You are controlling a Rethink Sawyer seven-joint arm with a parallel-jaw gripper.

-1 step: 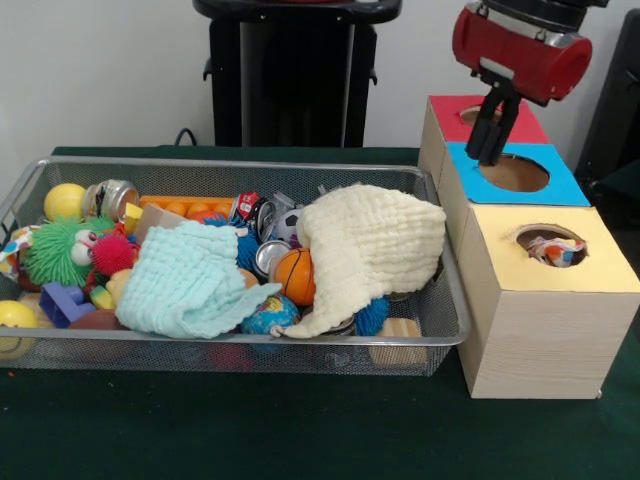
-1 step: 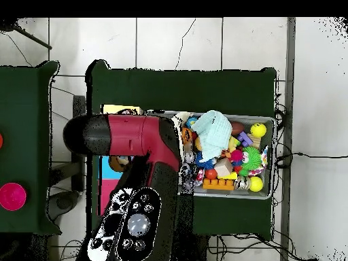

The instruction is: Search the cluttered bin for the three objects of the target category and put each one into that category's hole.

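A wire bin (image 1: 445, 335) holds a jumble of toys, balls and cans. A cream cloth (image 1: 375, 245) and a mint cloth (image 1: 190, 280) lie over part of the pile. Among the items are an orange ball (image 1: 295, 275), a globe ball (image 1: 270, 315), a green furry toy (image 1: 55, 250) and cans (image 1: 265, 215). Three boxes stand right of the bin: red (image 1: 450, 110), blue (image 1: 560, 185) and yellow (image 1: 570, 285). My gripper (image 1: 492, 160) hangs at the left rim of the blue box's hole (image 1: 520, 175). A colourful toy (image 1: 552, 250) lies in the yellow box's hole. In the overhead view the arm (image 2: 129, 136) hides the gripper.
The boxes sit close against the bin's right end. A wooden block (image 1: 398, 340) lies in the bin's front right corner. In the overhead view the bin (image 2: 273, 136) is right of the arm, and a pink round bowl (image 2: 12, 196) sits on a separate table at far left.
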